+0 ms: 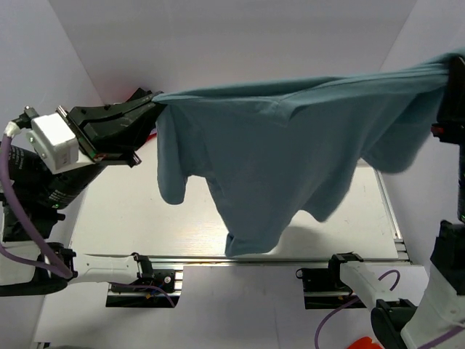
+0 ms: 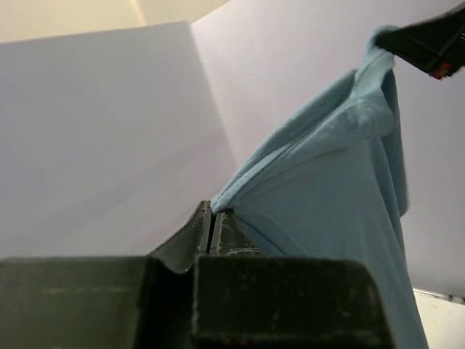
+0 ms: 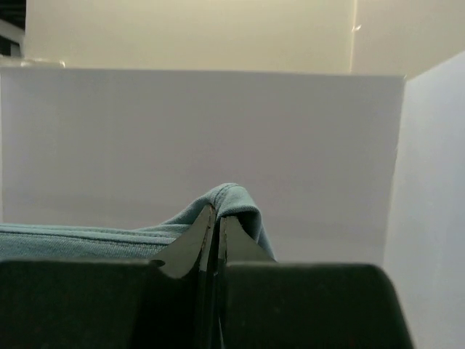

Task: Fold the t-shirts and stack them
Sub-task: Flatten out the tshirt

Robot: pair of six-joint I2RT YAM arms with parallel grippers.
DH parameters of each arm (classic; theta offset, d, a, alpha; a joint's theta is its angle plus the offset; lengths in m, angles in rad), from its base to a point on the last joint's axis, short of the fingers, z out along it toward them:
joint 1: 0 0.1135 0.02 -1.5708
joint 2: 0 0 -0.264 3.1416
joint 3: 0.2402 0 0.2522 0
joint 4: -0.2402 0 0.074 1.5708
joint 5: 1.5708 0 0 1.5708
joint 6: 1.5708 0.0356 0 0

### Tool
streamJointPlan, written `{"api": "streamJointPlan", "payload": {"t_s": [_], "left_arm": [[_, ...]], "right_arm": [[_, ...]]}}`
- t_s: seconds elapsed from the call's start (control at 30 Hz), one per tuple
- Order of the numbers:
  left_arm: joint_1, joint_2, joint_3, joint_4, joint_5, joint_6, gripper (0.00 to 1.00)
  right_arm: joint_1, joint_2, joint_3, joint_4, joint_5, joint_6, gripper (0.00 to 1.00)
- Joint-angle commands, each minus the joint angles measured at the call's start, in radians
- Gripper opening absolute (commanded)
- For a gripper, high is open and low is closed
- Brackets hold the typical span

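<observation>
Blue-teal tee (image 1: pixel 290 138) held spread mid-air btwn both pincers: pre-fold stretch.
Left gripper (image 2: pixel 213 218) & right gripper (image 3: pixel 216 218) each clamped shut on a top edge; cloth taut btwn them, body sagging below toward table (image 1: pixel 145 211). Next, prob.: lower flat w/o slack, then fold.

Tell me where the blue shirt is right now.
In the top view the blue shirt hangs stretched above the table, its left end pinched by the left gripper and its right end by the right gripper.
</observation>
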Motion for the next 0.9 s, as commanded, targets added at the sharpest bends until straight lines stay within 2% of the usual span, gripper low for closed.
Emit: {"api": "streamJointPlan", "payload": {"t_s": [0.0,0.13,0.2,0.3,0.33,0.37,0.4,0.43,0.5,0.53,0.57,0.6,0.63,0.7,0.77,0.87], "left_arm": [[0.011,-0.052,0.066,-0.003,0.111,-0.008,0.0],[0.011,-0.074,0.075,-0.028,0.25,-0.051,0.0],[0.011,-0.074,0.075,-0.02,0.237,-0.051,0.0],[0.011,-0.074,0.02,0.043,0.084,-0.026,0.0],[0.011,-0.053,0.02,0.078,-0.04,-0.013,0.0],[0.011,-0.036,0.02,0.093,-0.105,0.013,0.0],[0.011,0.001,0.0,0.119,-0.256,0.035,0.0],[0.011,0.022,-0.014,0.214,-0.347,0.064,0.0],[0.011,0.068,-0.055,0.379,-0.525,0.24,0.0],[0.011,0.131,-0.098,0.617,-0.685,0.338,0.0],[0.011,0.172,-0.115,0.764,-0.753,0.586,0.0],[0.011,0.214,-0.115,0.896,-0.833,0.712,0.0],[0.011,0.293,-0.115,1.116,-0.854,0.906,0.0],[0.011,0.354,-0.068,1.208,-0.865,0.981,0.0],[0.011,0.384,-0.029,1.183,-0.865,0.969,0.0],[0.011,0.394,-0.018,1.207,-0.831,0.957,0.0]], "right_arm": [[-0.014,-0.026,0.033,0.09,0.129,-0.054,0.0],[-0.014,-0.088,0.022,0.117,0.138,-0.084,0.0],[-0.017,-0.133,-0.054,0.19,0.142,-0.093,0.0],[-0.014,-0.116,-0.024,0.205,0.167,-0.107,0.0],[-0.014,-0.096,-0.012,0.206,0.179,-0.11,0.0],[-0.014,-0.086,-0.01,0.159,0.181,-0.113,0.0],[-0.014,-0.082,-0.018,0.157,0.178,-0.116,0.0],[-0.014,-0.069,-0.028,0.162,0.185,-0.12,0.0],[-0.014,-0.037,-0.055,0.192,0.222,-0.149,0.0],[-0.014,0.011,-0.052,0.189,0.297,-0.159,0.0],[-0.017,0.034,-0.049,0.192,0.325,-0.2,0.0],[-0.014,0.048,-0.05,0.189,0.36,-0.218,0.0],[-0.014,0.094,-0.056,0.218,0.371,-0.257,0.0],[-0.015,0.117,-0.068,0.205,0.35,-0.271,0.0],[-0.017,0.131,-0.099,0.174,0.255,-0.27,0.0],[-0.014,0.132,-0.142,0.182,0.224,-0.256,0.0]]}}
